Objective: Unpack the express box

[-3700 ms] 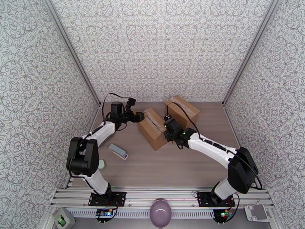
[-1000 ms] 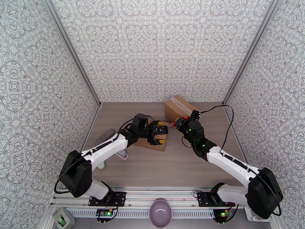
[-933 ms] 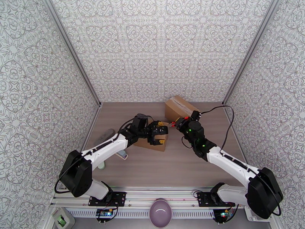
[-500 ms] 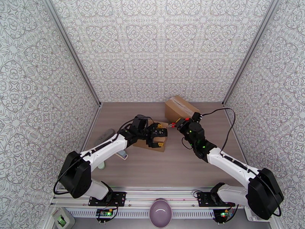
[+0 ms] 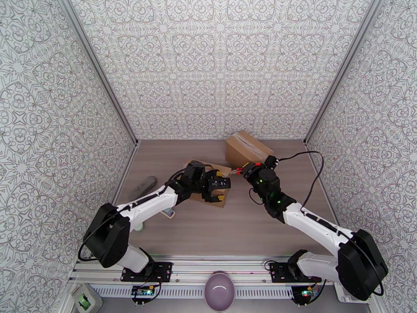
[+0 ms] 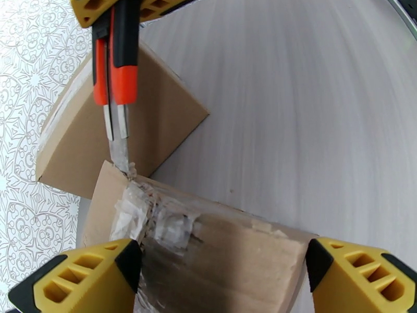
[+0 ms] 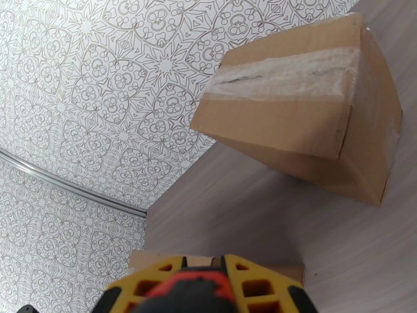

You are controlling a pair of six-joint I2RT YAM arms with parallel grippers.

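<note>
Far L, a dark grey obj lies on the surface, close to the L wall. L arm stretches out over the express box, which sits mid-surface, lying flat, w/ clear tape crumpled along its top seam. L gripper is spread wide, one yellow finger at each side of the box, and I can't tell whether the pads actually press on the cardboard. Just R of that is the box cutter, orange & black. It's aimed at the box, blade out, tip right on the taped far edge and touching the tape as far as the L wrist view shows. R gripper is pinched tight on the cutter's handle, arm angled in from the R side. Behind the blade, twd the back wall, a second box sits apart from the first, w/ a tape strip running across its top
</note>
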